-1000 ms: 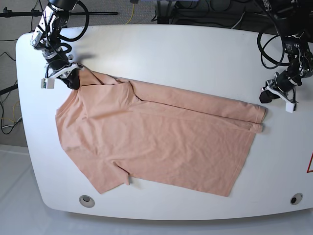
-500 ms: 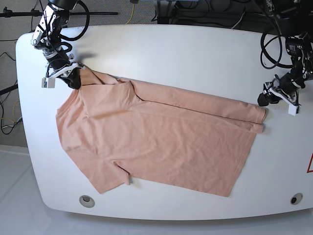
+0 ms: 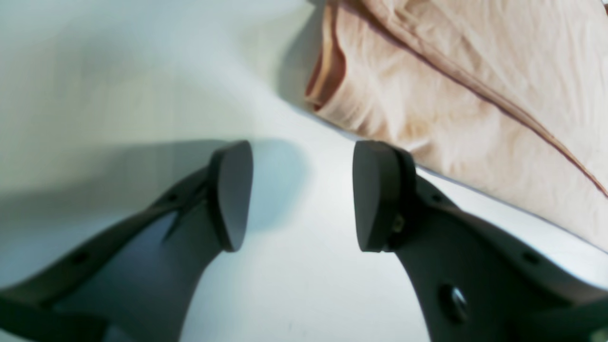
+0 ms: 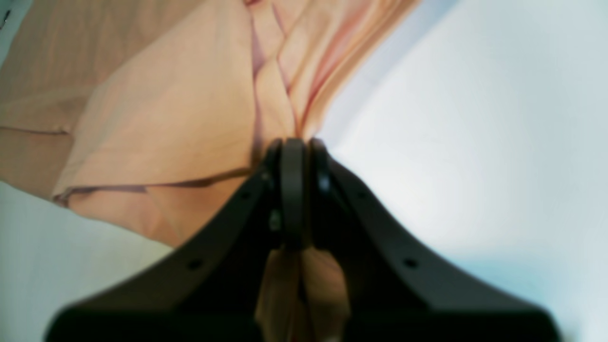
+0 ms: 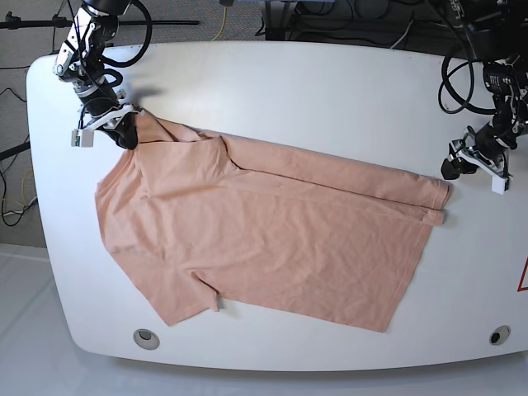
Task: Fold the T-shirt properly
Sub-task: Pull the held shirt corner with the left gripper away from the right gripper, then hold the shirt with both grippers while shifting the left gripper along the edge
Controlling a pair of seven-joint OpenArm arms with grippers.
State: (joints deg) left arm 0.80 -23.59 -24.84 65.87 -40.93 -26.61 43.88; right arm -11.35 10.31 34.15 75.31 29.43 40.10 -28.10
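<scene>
Bench (image 5: 330, 91) – white, rounded, carrying the T-shirt (image 5: 264, 239), which we find spread flat and slanted across its middle, one long edge folded over. Right claw (image 4: 293, 156) is clamped on a bunched shoulder corner of the fabric at the shirt's far end. Left claw (image 3: 301, 194) stands apart – we see bare bench between its pads, just beside the hem corner, touching nothing.

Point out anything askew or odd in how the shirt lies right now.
The T-shirt lies diagonally across the table, its top edge folded over unevenly. One corner is bunched in the shut right gripper; the left gripper is open, holding nothing.
</scene>
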